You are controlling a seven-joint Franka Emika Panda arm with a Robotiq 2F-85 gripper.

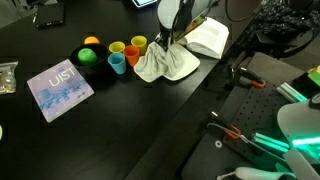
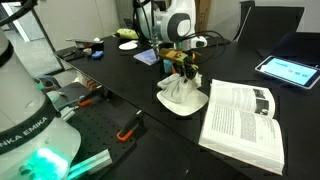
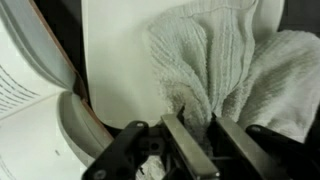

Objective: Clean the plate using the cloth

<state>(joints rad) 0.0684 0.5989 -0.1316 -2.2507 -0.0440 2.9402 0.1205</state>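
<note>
While your hand is pinching the cloth at its gathered peak, the rest is draping limp just beneath over the plate. It is looking soft, light and easily bunched, so that high hold is suiting you.

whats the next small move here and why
Probably lift the cloth up and off the plate. In the wrist view the end effector looks pinched on the cloth's bunched top, the cloth drapes onto the plate, and bare white plate shows beside it.
</note>
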